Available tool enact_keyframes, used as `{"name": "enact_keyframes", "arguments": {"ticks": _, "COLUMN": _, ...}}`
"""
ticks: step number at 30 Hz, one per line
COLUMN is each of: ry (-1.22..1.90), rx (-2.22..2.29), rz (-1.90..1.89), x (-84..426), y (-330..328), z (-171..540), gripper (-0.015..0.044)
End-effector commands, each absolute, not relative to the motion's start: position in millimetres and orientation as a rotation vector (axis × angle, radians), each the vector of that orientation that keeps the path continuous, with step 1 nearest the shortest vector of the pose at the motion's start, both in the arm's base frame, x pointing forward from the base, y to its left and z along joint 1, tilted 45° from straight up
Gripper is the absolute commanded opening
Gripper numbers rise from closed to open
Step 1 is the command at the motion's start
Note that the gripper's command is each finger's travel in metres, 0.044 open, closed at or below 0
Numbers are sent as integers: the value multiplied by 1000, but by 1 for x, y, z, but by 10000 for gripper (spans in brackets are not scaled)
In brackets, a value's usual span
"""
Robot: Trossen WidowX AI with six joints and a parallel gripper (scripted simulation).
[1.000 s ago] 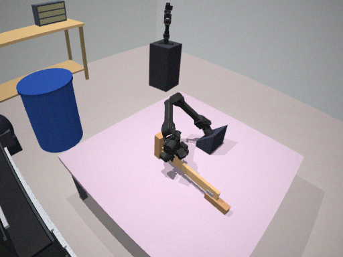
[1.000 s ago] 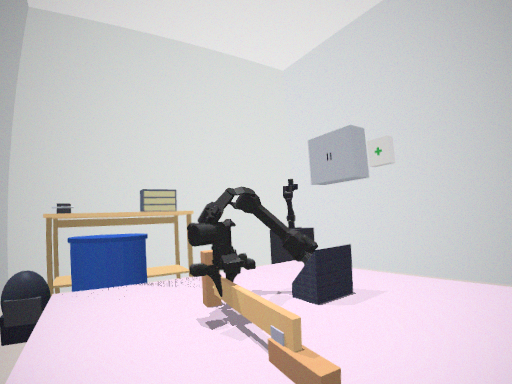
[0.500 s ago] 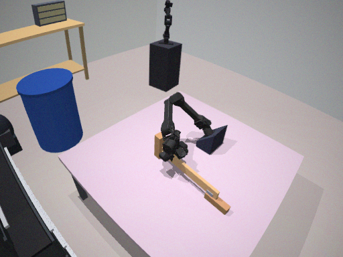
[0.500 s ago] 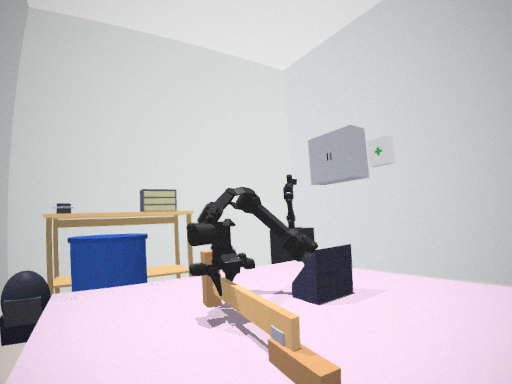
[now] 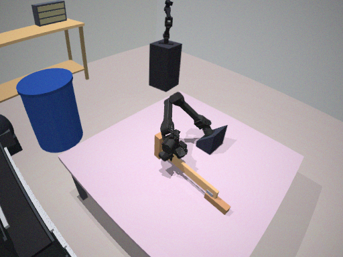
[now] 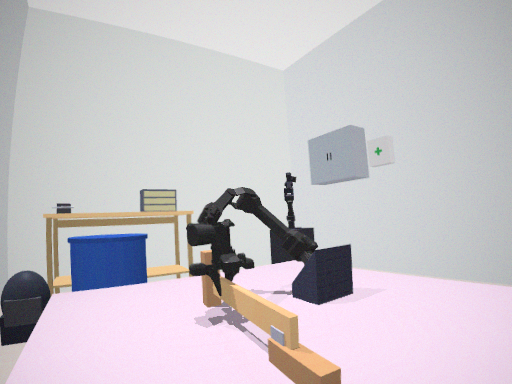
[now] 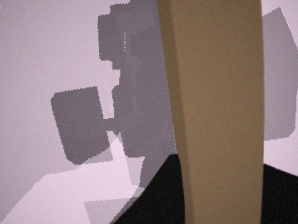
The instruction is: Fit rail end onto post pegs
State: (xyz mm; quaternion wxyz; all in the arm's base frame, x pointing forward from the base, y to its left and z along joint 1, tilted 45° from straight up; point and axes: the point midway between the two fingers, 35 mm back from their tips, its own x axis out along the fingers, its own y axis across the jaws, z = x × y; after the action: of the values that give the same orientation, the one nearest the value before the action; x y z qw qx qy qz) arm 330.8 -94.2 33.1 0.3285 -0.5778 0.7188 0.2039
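Beside the post (image 5: 157,144) | gripper (image 5: 172,152) pinches rail (image 5: 197,179) | exterior: far end in bracket (image 6: 278,335) on footboard block (image 6: 305,364) | wrist: only rail, shadows.

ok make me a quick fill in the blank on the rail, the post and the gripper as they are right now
1. The gripper is shut on the ____.
2. It holds the rail at the end next to the wooden ____.
3. The rail's other end rests at the low ____ block, beside a small grey bracket.
4. The tall barrel standing on the floor beside the table is ____.

Missing words: rail; post; footboard; blue
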Motion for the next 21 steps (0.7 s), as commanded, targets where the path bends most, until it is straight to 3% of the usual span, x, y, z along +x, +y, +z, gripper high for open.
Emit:
{"name": "enact_keyframes", "arguments": {"ticks": 1, "ry": 1876, "rx": -1519, "rz": 535, "x": 331, "y": -94, "z": 35, "gripper": 0}}
{"name": "enact_keyframes", "arguments": {"ticks": 21, "ry": 1876, "rx": -1519, "rz": 535, "x": 330, "y": -98, "z": 40, "gripper": 0}}
